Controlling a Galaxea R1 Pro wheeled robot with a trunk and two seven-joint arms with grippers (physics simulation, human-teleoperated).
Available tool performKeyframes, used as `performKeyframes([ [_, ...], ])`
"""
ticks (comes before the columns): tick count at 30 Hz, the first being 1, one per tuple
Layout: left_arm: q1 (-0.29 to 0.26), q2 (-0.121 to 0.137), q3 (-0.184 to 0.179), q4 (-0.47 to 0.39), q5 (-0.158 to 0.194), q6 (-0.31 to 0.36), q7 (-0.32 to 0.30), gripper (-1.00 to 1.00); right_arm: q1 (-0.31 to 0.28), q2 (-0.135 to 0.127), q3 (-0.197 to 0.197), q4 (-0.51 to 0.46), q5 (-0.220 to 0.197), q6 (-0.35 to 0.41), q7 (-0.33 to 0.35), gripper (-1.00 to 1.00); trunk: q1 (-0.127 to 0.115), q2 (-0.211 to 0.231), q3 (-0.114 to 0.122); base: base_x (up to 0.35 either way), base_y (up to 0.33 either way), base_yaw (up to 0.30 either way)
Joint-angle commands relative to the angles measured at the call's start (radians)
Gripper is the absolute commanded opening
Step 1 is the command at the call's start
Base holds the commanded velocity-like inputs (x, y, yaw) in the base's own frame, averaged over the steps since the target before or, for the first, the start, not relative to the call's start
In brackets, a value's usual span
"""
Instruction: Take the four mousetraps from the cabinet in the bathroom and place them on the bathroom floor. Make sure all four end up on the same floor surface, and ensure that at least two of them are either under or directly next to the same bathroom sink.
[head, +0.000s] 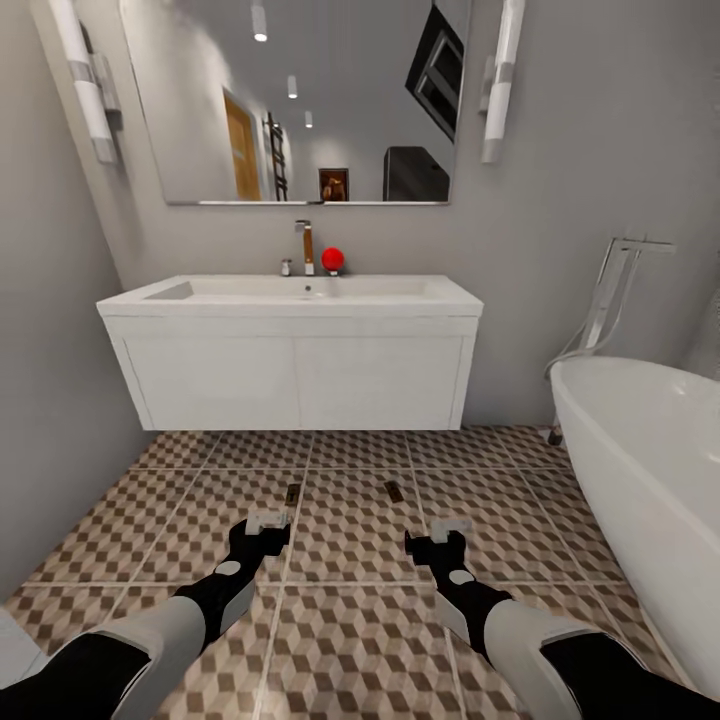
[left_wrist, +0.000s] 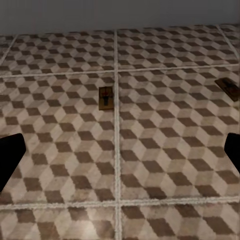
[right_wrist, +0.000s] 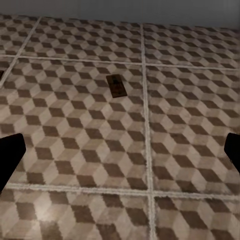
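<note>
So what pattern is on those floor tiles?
The bathroom floor has brown, beige and white cubes with pale grout; clearest in the left wrist view.

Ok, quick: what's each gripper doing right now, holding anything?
Left gripper: open, empty, above the bathroom floor near a mousetrap.
Right gripper: open, empty, near the other mousetrap.

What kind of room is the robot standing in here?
A bathroom, quite clearly: a white sink with a tap under a wall mirror, a white bathtub at the right, and a patterned tile floor with two mousetraps lying on it.
</note>
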Motion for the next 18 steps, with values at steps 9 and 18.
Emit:
performKeyframes([
  [9, -0.001, -0.002, -0.009, 0.002, 0.008, -0.003, 0.004, 1.00, -0.002, 0.000, 0.008, 0.003, -0.003, -0.004, -0.005, 1.00, -0.004, 0.002, 0.034, 0.000, 0.000, 0.000],
  [18, -0.001, -0.005, -0.009, 0.003, 0.009, -0.003, 0.004, 1.00, -0.002, 0.000, 0.008, 0.003, -0.003, -0.004, -0.005, 1.00, -0.022, 0.031, 0.066, 0.000, 0.000, 0.000],
])
